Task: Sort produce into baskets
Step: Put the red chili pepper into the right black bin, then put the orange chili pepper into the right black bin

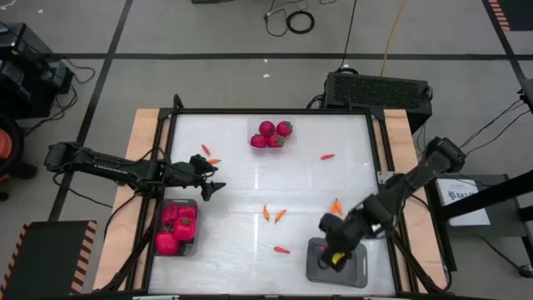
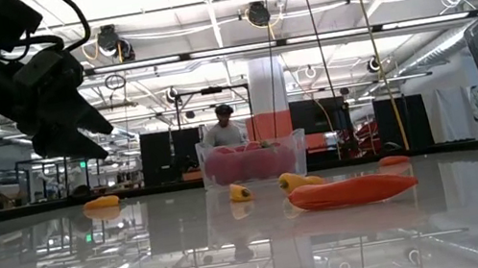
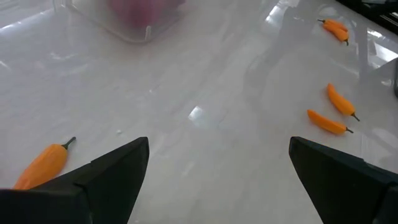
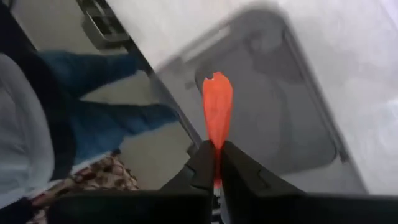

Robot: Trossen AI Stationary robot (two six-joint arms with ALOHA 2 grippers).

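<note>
My right gripper [image 1: 336,252] hovers over the grey bin [image 1: 356,273] at the table's near right, shut on a slender orange-red pepper [image 4: 217,109]. My left gripper [image 1: 213,188] stands open above the table at the left, nothing between its fingers [image 3: 118,177]; an orange pepper [image 3: 42,165] lies on the table just ahead of it. A second grey bin [image 1: 193,242] at the near left holds lumpy magenta-red pieces [image 1: 175,225]. A clear tray [image 1: 271,133] at the far middle holds round red ones. Loose peppers [image 1: 272,214] lie about the table. My right gripper pinches one end of the pepper [image 4: 217,148] between its two fingers. The fingers slant down from above and lie along the pepper, which sticks out straight past the fingertips. It hangs clear above the inside of the grey bin [image 4: 273,106].
A black box with a perforated top [image 1: 379,87] stands behind the table's far right corner. Loose peppers lie at the far left [image 1: 208,155], far right [image 1: 327,156], right [image 1: 336,205] and near middle [image 1: 281,249]. A person's legs [image 4: 93,118] show beyond the near edge.
</note>
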